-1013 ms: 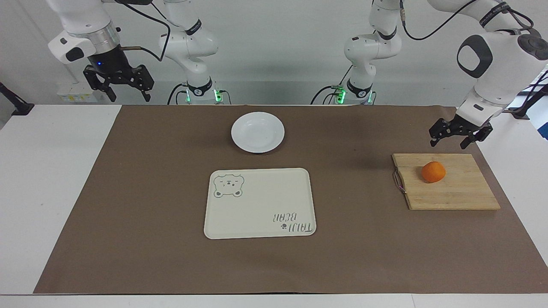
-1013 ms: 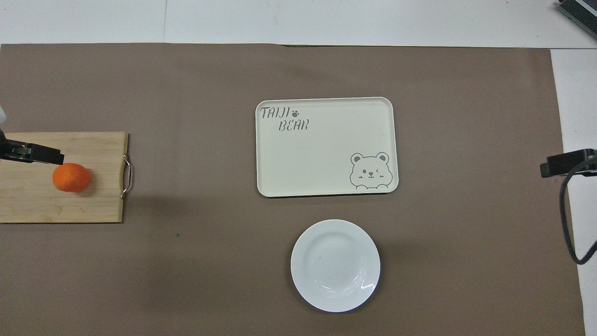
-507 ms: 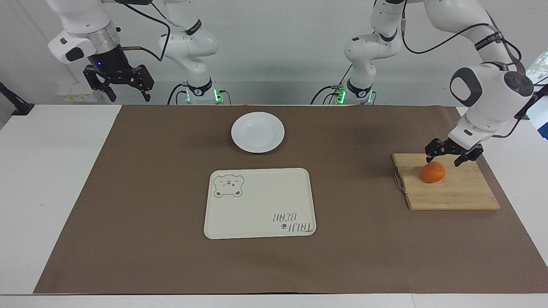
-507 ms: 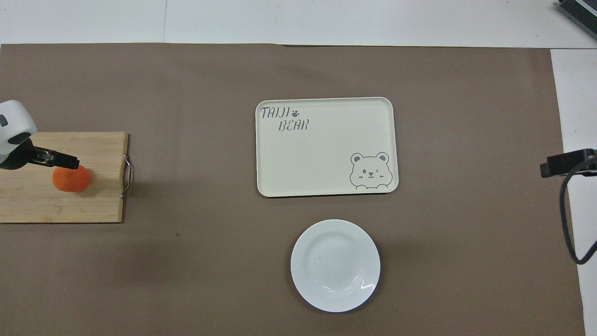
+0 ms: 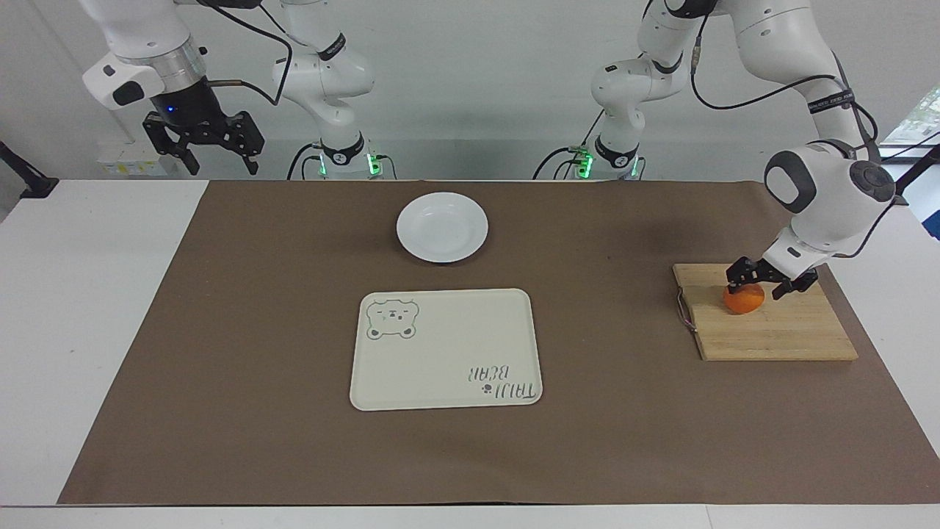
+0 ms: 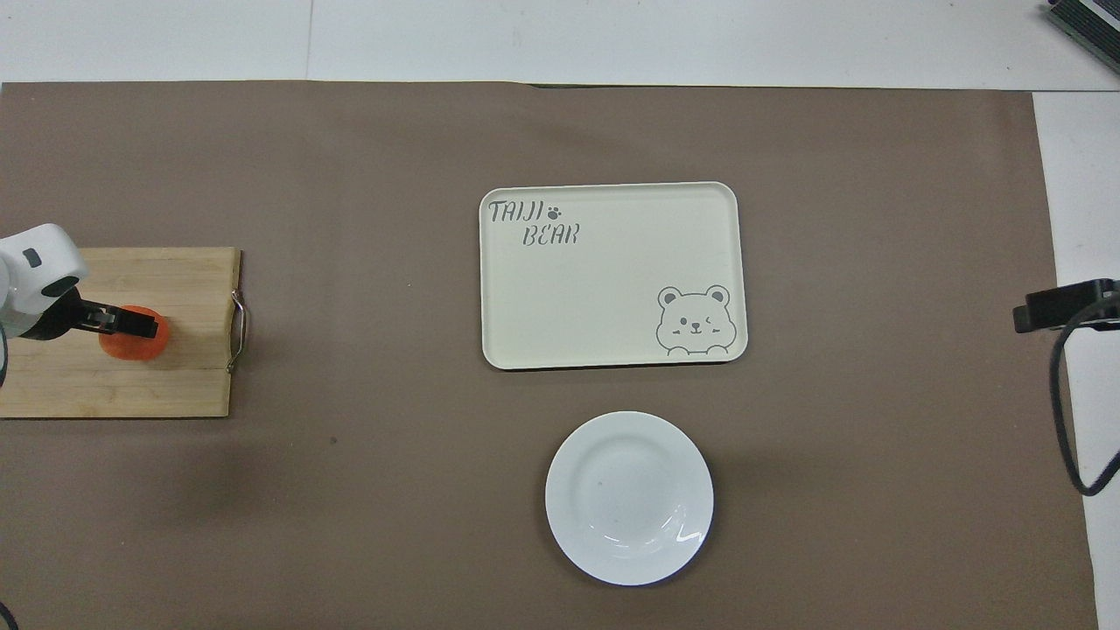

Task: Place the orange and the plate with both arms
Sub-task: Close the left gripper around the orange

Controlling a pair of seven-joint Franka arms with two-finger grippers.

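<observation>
The plate (image 5: 442, 227) lies flat with nothing in it, on the brown mat (image 5: 220, 330) at the robots' edge of the tabletop (image 5: 88, 308), about midway between the two arm bases. Next to it, farther from the robots, lies the cream tray (image 5: 446, 349) with the bear drawing, also holding nothing, its long sides running along the length of the tabletop. The orange (image 5: 743, 300) sits on the wooden cutting board (image 5: 771, 334) toward the left arm's end; it is round, with no clear long axis. The board's metal handle (image 5: 684, 308) faces the tray. The left hand (image 5: 768, 283) is coming down just above the orange with its fingers spread wide, not yet on either side of the fruit and not closed on it. The right hand (image 5: 203, 145) hangs in the air above the right arm's end of the tabletop, fingers wide and holding nothing; that arm waits. Bare mat lies open between board and tray, and the white tabletop shows beside the mat at both ends.
</observation>
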